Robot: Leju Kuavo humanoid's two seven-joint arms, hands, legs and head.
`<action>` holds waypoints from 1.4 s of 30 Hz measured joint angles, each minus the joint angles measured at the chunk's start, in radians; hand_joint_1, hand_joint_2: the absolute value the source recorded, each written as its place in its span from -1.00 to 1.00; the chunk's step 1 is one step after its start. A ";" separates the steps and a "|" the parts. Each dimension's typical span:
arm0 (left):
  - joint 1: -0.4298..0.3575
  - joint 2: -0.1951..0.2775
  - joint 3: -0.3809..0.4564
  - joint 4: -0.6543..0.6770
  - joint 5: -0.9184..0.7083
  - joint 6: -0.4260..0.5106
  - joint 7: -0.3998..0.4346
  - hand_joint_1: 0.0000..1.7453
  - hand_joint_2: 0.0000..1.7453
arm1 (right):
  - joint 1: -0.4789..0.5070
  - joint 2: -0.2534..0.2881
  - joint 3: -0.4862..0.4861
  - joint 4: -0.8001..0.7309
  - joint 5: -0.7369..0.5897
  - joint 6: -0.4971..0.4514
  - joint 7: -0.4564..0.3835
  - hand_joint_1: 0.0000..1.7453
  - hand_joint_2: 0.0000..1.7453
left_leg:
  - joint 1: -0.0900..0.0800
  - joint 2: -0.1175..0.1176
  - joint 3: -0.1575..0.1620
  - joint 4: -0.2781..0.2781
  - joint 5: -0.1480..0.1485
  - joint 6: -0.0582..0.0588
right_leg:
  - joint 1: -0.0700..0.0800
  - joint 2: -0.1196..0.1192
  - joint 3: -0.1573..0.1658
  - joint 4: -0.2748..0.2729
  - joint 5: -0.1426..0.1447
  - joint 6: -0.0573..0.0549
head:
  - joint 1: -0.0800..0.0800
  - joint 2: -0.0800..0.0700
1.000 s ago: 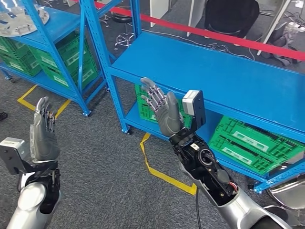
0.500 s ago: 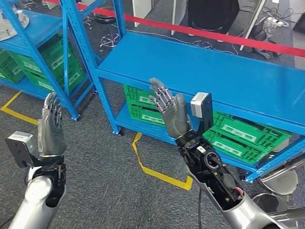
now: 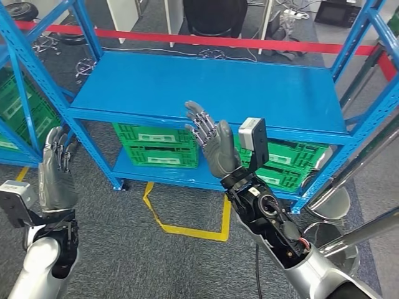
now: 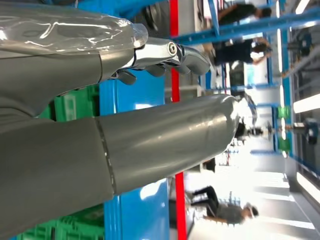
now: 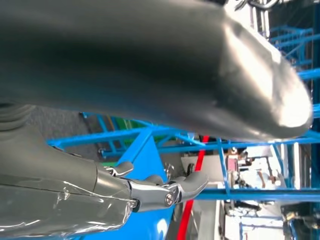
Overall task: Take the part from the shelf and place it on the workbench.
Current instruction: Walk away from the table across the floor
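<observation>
Smooth blue painted metal is being shown by the shelf [image 3: 212, 84]; ribbed green plastic by the crates [image 3: 155, 144]; rough grey carpet by the floor [image 3: 136, 249].

Bright, even light; blown-out wrist backgrounds.

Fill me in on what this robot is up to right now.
The robot faces a blue shelf unit with both arms raised. Its left hand and right hand are open and hold nothing. The right hand hangs in front of the shelf's front edge. Green crates sit on the lower level. The stretch of upper shelf in front of it shows no part, and I cannot pick out a workbench here, so these views do not settle how far along the job is.
</observation>
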 joint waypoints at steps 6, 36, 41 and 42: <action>-0.004 -0.002 0.000 0.001 0.001 0.005 -0.003 -1.00 -1.00 | -0.001 0.000 -0.001 0.000 -0.001 -0.004 -0.001 -1.00 -1.00 | 0.001 0.036 0.021 -0.040 0.009 0.025 | 0.001 -0.028 -0.039 0.063 -0.042 0.033 | 0.012 0.000; -0.007 -0.005 -0.001 0.012 0.004 0.009 -0.008 -1.00 -1.00 | -0.001 0.000 -0.001 0.007 -0.002 -0.007 -0.003 -1.00 -1.00 | 0.000 0.029 0.021 -0.039 0.007 0.024 | 0.005 -0.014 -0.020 0.024 -0.023 0.025 | 0.010 0.000; -0.006 -0.006 -0.001 0.014 0.004 0.009 -0.009 -1.00 -1.00 | 0.000 0.000 0.000 0.008 -0.002 -0.007 -0.002 -1.00 -1.00 | -0.001 0.077 0.024 -0.040 0.005 0.032 | 0.000 -0.079 -0.140 0.298 -0.138 0.039 | 0.034 0.000; -0.006 -0.006 -0.001 0.015 0.004 0.009 -0.009 -1.00 -1.00 | 0.000 0.000 0.000 0.008 -0.002 -0.007 -0.002 -1.00 -1.00 | 0.000 0.087 0.026 -0.040 0.003 0.031 | -0.001 -0.083 -0.127 0.275 -0.116 0.039 | 0.039 0.000</action>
